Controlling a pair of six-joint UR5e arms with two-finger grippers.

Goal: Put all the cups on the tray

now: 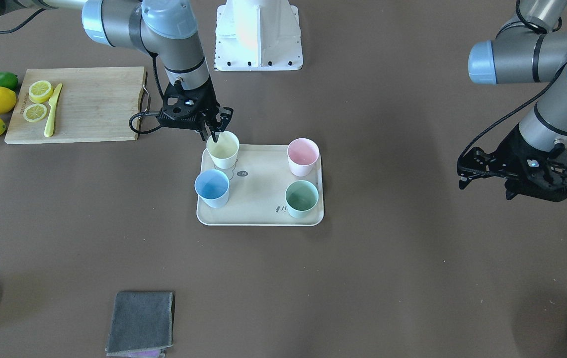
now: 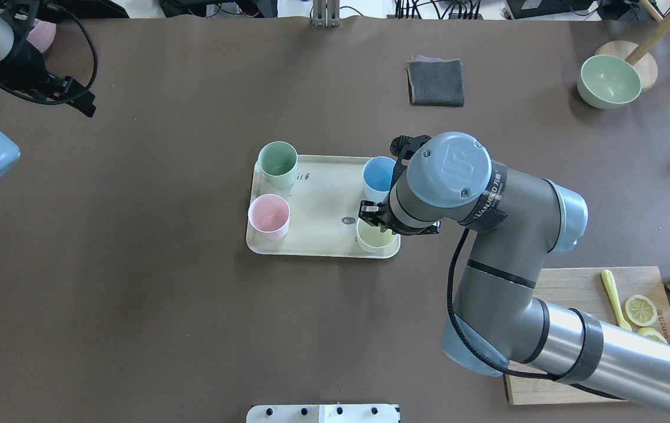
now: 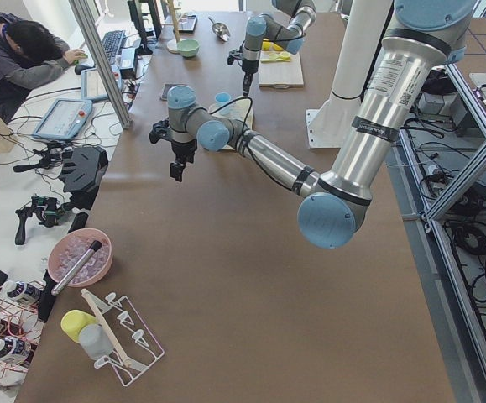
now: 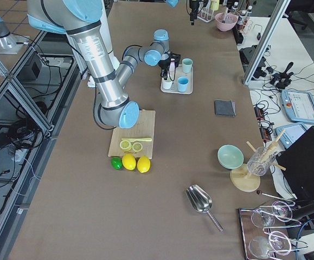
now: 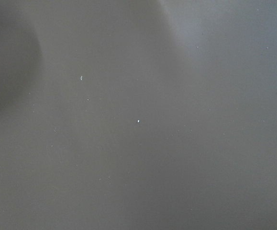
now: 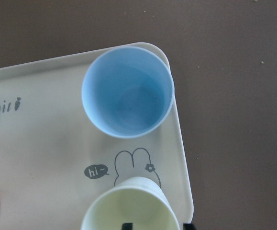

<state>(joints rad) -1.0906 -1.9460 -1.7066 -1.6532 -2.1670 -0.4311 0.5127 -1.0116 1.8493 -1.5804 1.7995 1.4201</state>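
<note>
Right wrist view: the pale yellow tapered plastic cup [image 6: 128, 206] sits closest under the lens, upright on the cream rectangular tray with a raised rim [image 6: 47, 143], in one of its corners. The light blue plastic cup [image 6: 127, 91] stands in the next corner along the same short side, apart from the yellow one, with the tray's rabbit drawing [image 6: 138, 160] between them. The pale pink cup [image 1: 303, 156] and the mint green cup [image 1: 301, 198] stand upright along the tray's opposite short side.

Right tool [image 1: 217, 133]: directly above the yellow cup, fingers straddling its rim wall, one inside and one outside. The gap looks much wider than the wall, so I read it as parted and not pinching.

Left tool [image 1: 462, 173]: well apart from the tray, above the bare brown surface [image 1: 387, 273]. It looks parted and holds nothing.

Step in hand (judgement): all four cups are on the tray, so this is the release of the last one.

Next move: a straight vertical lift, so the inside finger clears the rim without tipping the yellow cup or hitting the blue one.
</note>
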